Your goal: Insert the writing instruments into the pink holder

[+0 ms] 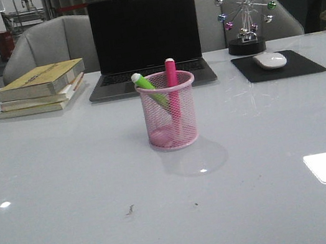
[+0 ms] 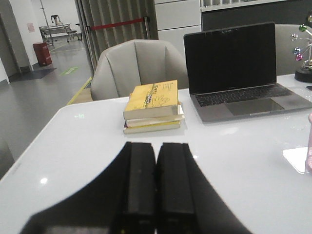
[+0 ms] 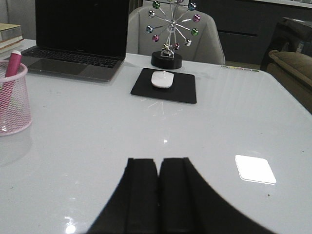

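Pens stand inside the pink holder at the middle of the white table: a lime green pen leaning left, a hot pink pen upright beside it. Behind sit a laptop and stacked books. Left pincer and right pincer are both clenched, empty, well away from the holder.

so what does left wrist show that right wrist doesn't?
Only the left wrist view shows the full stack of books, with its yellow cover, and the shut left gripper; the pink holder is only a sliver at the frame edge. Only the right wrist view shows the white mouse on its black mouse pad, the pink marker standing in the pink mesh holder, and the shut right gripper. Both show the laptop, the ball ornament and the white table.
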`<state>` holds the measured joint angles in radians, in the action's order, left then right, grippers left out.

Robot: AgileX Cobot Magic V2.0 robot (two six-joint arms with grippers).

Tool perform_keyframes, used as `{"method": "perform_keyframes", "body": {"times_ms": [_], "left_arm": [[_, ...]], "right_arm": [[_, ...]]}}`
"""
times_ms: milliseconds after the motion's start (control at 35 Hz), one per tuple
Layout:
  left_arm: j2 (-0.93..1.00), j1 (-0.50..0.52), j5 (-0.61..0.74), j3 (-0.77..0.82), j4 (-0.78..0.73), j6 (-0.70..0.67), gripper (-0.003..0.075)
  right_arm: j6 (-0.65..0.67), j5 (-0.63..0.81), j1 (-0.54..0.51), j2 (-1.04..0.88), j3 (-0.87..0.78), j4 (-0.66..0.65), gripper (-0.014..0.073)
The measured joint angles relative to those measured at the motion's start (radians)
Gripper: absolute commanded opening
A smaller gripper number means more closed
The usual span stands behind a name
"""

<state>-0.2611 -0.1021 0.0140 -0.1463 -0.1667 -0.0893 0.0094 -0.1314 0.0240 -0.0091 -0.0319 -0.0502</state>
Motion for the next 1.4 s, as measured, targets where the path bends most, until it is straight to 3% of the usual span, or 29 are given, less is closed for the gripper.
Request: {"method": "perform_keyframes", "body": {"times_ms": [343,1402], "left_arm": [[0.184,0.0,-0.031,0.146,0.015,0.0,0.0094],[0.268,0.0,-0.072,0.149,0.023,0.0,0.0094]], "right_arm": [[0.0,0.0,0.0,0.0,0.0,0.0,0.0055],[0.0,0.0,0.0,0.0,0.0,0.0,0.0055]]}}
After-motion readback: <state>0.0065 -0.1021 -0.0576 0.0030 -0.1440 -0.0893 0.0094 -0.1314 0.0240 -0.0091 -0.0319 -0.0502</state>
